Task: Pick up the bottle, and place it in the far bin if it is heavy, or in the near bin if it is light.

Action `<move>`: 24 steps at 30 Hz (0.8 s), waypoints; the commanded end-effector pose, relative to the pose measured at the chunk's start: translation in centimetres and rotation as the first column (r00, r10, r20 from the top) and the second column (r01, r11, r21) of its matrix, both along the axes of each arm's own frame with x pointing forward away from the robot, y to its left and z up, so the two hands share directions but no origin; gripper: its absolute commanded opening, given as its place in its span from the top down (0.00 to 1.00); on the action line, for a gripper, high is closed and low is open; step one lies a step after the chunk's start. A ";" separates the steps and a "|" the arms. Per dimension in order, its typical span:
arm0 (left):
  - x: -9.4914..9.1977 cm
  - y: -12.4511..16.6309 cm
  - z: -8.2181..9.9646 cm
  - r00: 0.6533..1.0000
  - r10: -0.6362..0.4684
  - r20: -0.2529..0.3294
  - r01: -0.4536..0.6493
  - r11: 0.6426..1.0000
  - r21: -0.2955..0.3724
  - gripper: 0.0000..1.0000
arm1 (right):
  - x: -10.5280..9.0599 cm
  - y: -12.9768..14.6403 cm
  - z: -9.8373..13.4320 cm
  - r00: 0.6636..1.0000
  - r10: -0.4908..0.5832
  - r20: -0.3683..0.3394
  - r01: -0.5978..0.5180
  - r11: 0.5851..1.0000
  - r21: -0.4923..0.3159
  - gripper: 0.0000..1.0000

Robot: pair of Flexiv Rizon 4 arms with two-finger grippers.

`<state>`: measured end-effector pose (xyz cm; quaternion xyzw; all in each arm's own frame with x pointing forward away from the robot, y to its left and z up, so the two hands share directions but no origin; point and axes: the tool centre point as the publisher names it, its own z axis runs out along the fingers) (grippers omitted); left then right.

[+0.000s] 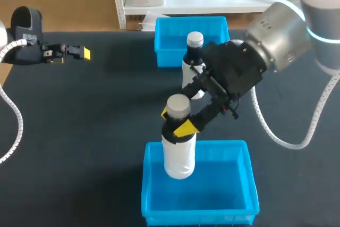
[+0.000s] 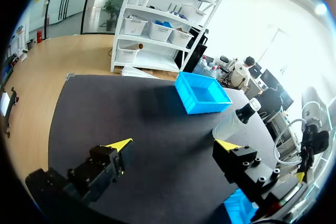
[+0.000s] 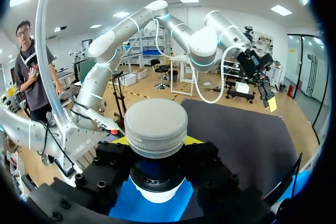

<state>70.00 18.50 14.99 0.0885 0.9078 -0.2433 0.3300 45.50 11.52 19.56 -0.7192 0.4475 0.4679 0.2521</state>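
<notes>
A white bottle (image 1: 179, 155) with a grey cap (image 1: 178, 106) is held upright with its lower half inside the outline of the near blue bin (image 1: 241, 195). My right gripper (image 1: 176, 122) is shut on its neck, just under the cap. In the right wrist view the cap (image 3: 156, 127) fills the space between the fingers, with the blue bin (image 3: 121, 208) below. Whether the bottle touches the bin floor cannot be told. The far blue bin (image 1: 170, 38) is at the back of the table. My left gripper (image 1: 79, 52) hangs open and empty at the far left.
A second bottle (image 1: 192, 59) with a dark neck and grey cap stands just in front of the far bin, partly hidden by my right wrist. From the left wrist it shows as a bottle (image 2: 233, 121) ahead, beside the far bin (image 2: 202, 94). Dark table mat (image 1: 79, 131) lies all around.
</notes>
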 end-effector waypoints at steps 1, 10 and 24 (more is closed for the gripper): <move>0.0 0.0 0.0 1.000 0.000 0.000 0.000 1.000 0.000 0.00 | 0.5 1.0 -1.3 0.998 0.062 -0.023 -0.062 0.998 0.001 1.00; 0.0 0.0 0.0 1.000 0.000 0.000 0.000 1.000 0.000 0.00 | 0.4 1.2 -3.8 0.993 0.108 -0.042 -0.108 0.994 0.001 1.00; 0.0 0.0 0.0 1.000 0.000 0.000 0.000 1.000 0.000 0.00 | 0.4 0.7 -6.6 0.984 0.172 -0.038 -0.172 0.985 -0.017 1.00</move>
